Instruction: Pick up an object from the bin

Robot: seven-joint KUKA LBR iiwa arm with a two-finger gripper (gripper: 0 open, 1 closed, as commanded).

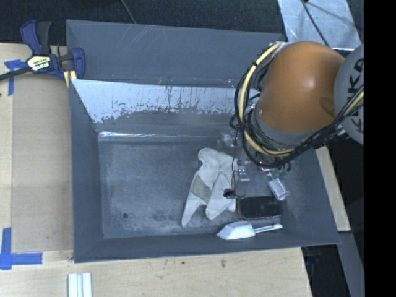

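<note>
My gripper [240,171] is low in the right half of the bin, mostly hidden under the arm's orange cover. It hangs at the right edge of a crumpled white cloth [209,185], which lies spread toward the bin's front. Just below the gripper a flat black rectangular thing [260,207] rests on the floor. To its right lies a small silvery cylinder [278,189]. A white tool with a thin handle [242,230] sits against the front wall.
The left half of the bin floor is bare grey metal. The sloped back wall is scratched. The arm and its cables crowd the bin's right side and hide the floor there.
</note>
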